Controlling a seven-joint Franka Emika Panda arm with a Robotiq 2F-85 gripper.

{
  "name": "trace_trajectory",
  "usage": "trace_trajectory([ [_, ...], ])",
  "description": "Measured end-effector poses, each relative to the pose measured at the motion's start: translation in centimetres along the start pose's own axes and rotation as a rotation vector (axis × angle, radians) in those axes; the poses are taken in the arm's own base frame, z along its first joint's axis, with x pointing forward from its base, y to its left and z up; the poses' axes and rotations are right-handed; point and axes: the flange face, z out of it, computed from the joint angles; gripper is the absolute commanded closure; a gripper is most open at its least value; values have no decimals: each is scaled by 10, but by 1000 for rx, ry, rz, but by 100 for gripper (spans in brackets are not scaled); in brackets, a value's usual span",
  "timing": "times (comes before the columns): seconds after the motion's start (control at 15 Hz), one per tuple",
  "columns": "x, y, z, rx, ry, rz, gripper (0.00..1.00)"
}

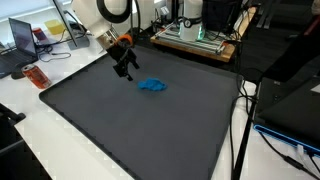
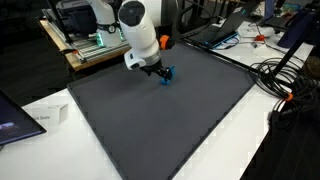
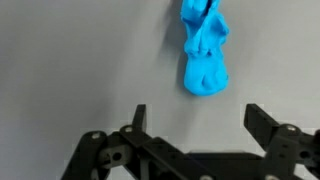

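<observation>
Claw (image 3: pixel 197 112) wide open, empty, above dark surface (image 3: pixel 60 60). Blue crumpled cloth (image 3: pixel 205 55) at 12 o'clock, beyond fingertips. Risk: closing here likely grabs nothing; off-centre descent may snag and drag cloth edge.

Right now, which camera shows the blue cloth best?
The wrist view: the blue cloth lies close up, folds clear. In an exterior view it is whole but small; in an exterior view it sits tiny beside the end effector.
</observation>
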Motion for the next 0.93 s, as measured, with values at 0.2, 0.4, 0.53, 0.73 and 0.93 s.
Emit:
trace_trajectory([
  [0.2,-15,3,-8,-40,71,47,0],
  [0.4,-26,7,-19,-70,141,75,0],
  [0.53,-33,9,-26,-88,183,88,0],
  [0.73,-42,12,-36,-110,239,101,0],
  [0.93,-52,13,-44,-112,267,106,0],
])
